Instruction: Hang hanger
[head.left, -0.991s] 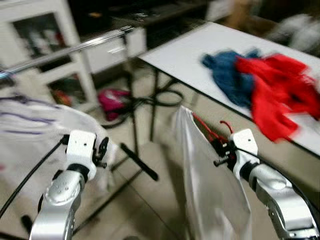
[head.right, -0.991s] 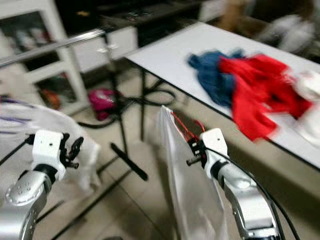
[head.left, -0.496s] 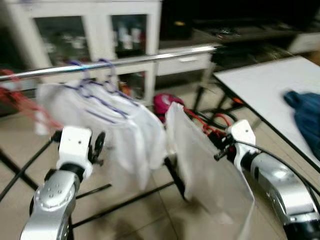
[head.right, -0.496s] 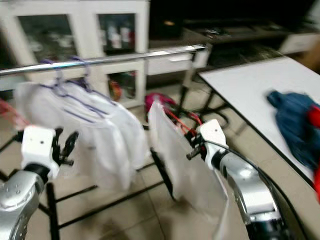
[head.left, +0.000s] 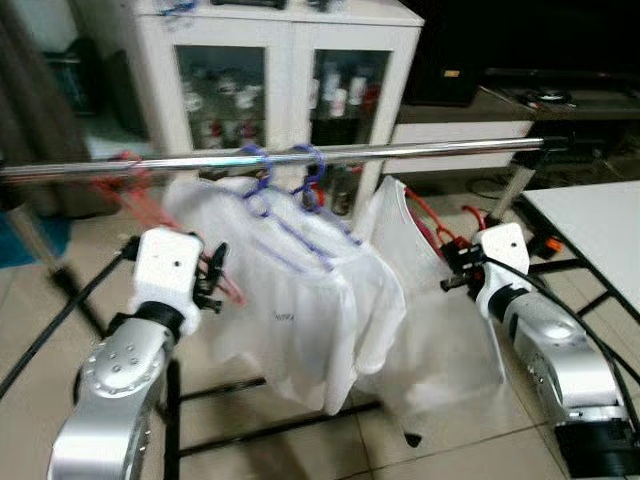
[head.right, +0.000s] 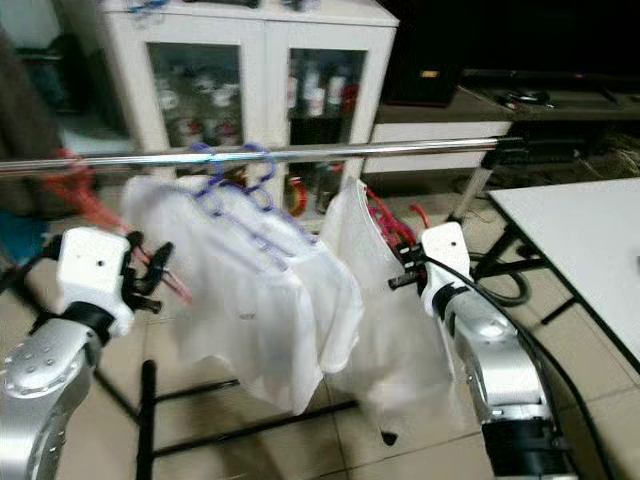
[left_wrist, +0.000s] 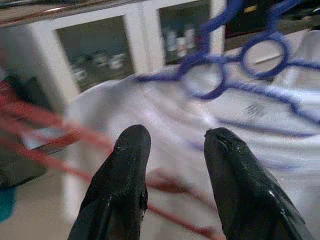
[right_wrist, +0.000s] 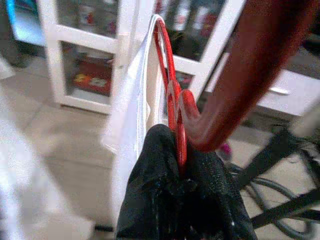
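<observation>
1. Right now I have the right gripper (right_wrist: 181, 150) raised in front of me, its jaws pinched on the red hanger (right_wrist: 172, 95), which carries a white garment (head.left: 430, 330) draped below it
2. Seen from the head, that red hanger (head.left: 425, 215) sits just under the chrome rail (head.left: 400, 152) of the clothes rack, near the rail's right end; I cannot tell whether its hook touches the rail
3. My left gripper (left_wrist: 172, 145) is held up on the other side with its jaws spread and nothing between them; the fingers (left_wrist: 122, 170) point toward the hung clothes
4. Two purple hangers (head.left: 285, 175) hang on the rail near its middle, each with a white shirt (head.left: 300, 310) on it
5. Further to my left on the rail there are more red hangers (head.left: 125, 175), blurred, and one runs close past the left gripper
6. Behind the rack stands a white cabinet (head.left: 290, 60) with glass doors and small bottles inside
7. To my right a corner of the white table (head.left: 600, 225) comes into view, right beside the rack's right end
8. Under everything is a tiled floor (head.left: 40, 340), with the rack's black base bars (head.left: 260, 425) crossing it
</observation>
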